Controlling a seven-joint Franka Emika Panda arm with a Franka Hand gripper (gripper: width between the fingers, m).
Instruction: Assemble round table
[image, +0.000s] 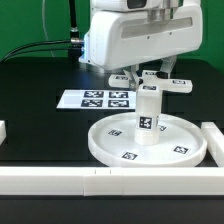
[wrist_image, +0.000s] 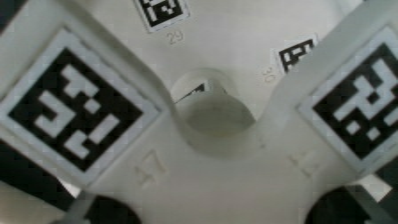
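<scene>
**Leg standing on the disc, foot held under the arm**

Running along the bottom edge of the exterior view, a long white bar (image: 60, 180) is lying nearest the camera, with a second bar (image: 214, 140) edging the black table (image: 40, 85) at the lower right of the frame. Just behind the near bar, the large round rimmed disc (image: 110, 145) is resting flat in the lower middle of the frame, its flat face carrying square tags. A short thick cylinder leg (image: 148, 112) is standing upright at the disc's middle, showing one tag on its side.

Directly above the leg, the cross-shaped foot (image: 150, 83) is sitting level under the arm's white body, its tagged arms spreading to either side. Whether it is touching the top of the leg cannot be told. The gripper (image: 152, 72) is holding the foot from above, at upper centre of the frame.

In the wrist view the foot (wrist_image: 214, 125) is filling the frame, the leg showing past the notch between two of its arms and large tags on its arms.

At middle left of the exterior view, the marker board (image: 95, 99) is lying flat on the table, apart from the disc.
</scene>
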